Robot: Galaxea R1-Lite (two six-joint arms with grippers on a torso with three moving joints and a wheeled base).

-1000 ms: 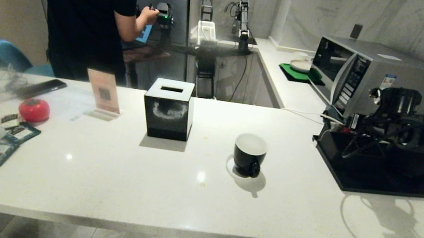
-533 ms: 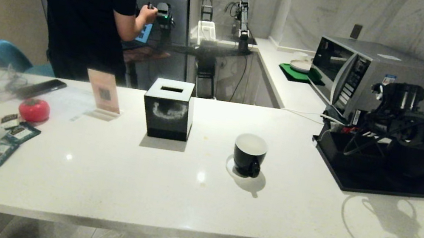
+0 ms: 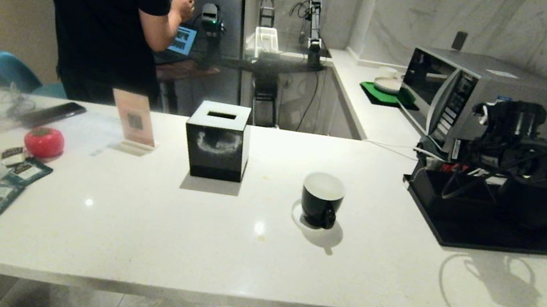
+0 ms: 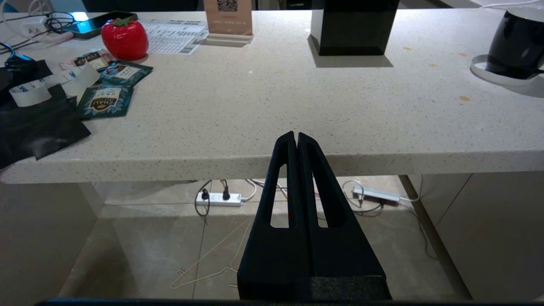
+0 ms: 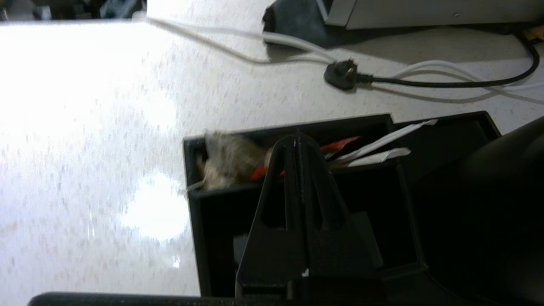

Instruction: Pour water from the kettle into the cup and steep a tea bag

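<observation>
Right end effector is clenched, empty, over the black tray's compartment of sachets; the kettle stands just beside it. The cup sits well apart, mid-tabletop. Left end effector hangs clenched below the edge.

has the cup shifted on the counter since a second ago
No. The cup sits at the same spot right of the tissue box, and the counter view itself hasn't shifted.

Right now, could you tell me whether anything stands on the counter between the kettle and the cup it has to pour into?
Nothing visible does. The kettle sits on the black tray at the counter's right, and the cup stands to its left with only bare white counter between them. The black tissue box lies beyond the cup, off that path.
</observation>
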